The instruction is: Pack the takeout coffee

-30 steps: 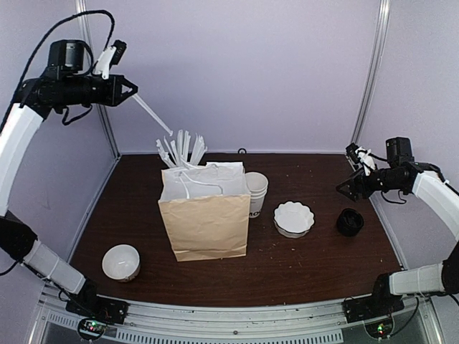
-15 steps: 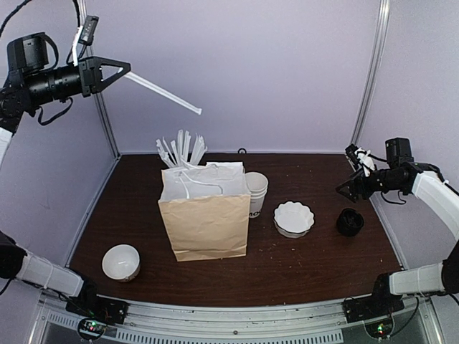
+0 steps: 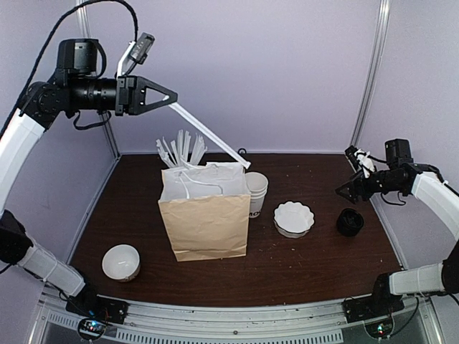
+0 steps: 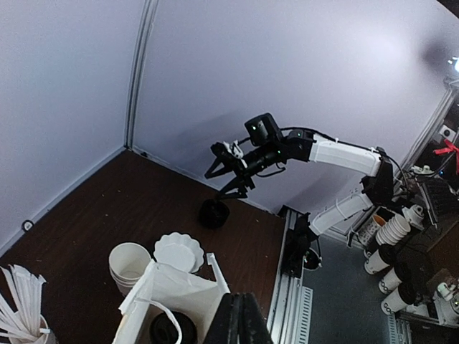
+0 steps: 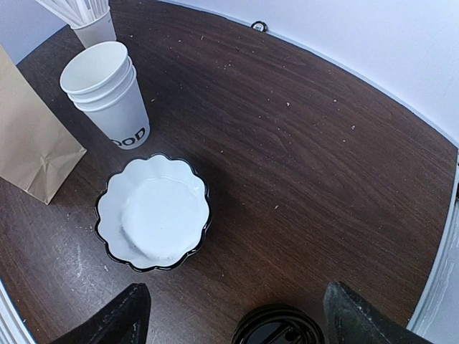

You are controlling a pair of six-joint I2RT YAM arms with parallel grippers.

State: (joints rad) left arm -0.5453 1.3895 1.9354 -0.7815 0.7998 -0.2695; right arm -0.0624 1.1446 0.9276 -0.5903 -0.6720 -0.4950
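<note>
**Top view:** the left tool (image 3: 172,98), raised high, was clenched on a wrapped straw (image 3: 211,135) that slanted down toward the rear corner of the paper bag (image 3: 206,222) at mid-counter (image 3: 308,272). Behind the bag stood a straw holder (image 3: 181,149) and stacked cups (image 3: 257,188). A scalloped dish (image 3: 294,217) and black lids (image 3: 349,222) lay to the right, near the released right tool (image 3: 349,188).

**Left wrist view:** the takeout coffee (image 4: 168,331) sat inside the bag, only its black lid visible.

**Right wrist view:** that tool's jaws stood wide on either side of the lids, touching nothing.
</note>
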